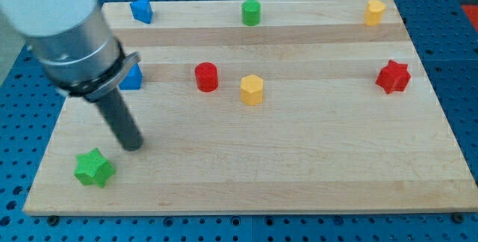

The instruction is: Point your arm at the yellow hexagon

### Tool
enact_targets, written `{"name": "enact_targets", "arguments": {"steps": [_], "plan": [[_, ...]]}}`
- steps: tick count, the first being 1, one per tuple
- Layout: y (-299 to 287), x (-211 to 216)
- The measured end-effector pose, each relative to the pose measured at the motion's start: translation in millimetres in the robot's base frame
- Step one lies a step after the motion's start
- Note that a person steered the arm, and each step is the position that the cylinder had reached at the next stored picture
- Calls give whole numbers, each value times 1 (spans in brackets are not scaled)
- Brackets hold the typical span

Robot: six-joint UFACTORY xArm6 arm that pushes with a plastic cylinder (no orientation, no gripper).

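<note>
Jaws are not fitted to this arm, so nothing is clenching, releasing or grasping; it is ending in a straight dark rod instead. The wooden desk point(314, 175) is filling most of the view. The arm's grey body point(75, 48) is leaning in from the view's top left and partly hiding a blue block point(134, 79) behind it. The tip point(135, 147) is resting on the desk at the view's lower left, just beside the green star point(94, 168) but apart from it.

The yellow hexagon point(252, 90) is sitting near the middle of the desk, well apart from the tip and to its right. The red cylinder point(206, 77) is standing just beside it on the left. It is showing a flat six-sided top and upright faces, looks small and light, and is probably going to slide at the slightest nudge.

Several things are likely to go wrong from here. A straight run towards the hexagon is probably passing close to the red cylinder, so the tip is risking a knock there. Overshooting is risking a push on the hexagon itself rather than a point at it. A second yellow block point(375, 12) is sitting at the top right corner, its shape less clear, and is inviting a mix-up.
</note>
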State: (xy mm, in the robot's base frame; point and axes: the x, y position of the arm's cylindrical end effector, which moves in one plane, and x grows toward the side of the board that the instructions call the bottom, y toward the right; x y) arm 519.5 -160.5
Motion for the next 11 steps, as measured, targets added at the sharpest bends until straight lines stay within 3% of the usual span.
{"name": "enact_targets", "arguments": {"steps": [3,4,6,7,9,11], "plan": [[191,-26],[214,-51],[214,-124],[202,-131],[191,-127],[182,-97]]}}
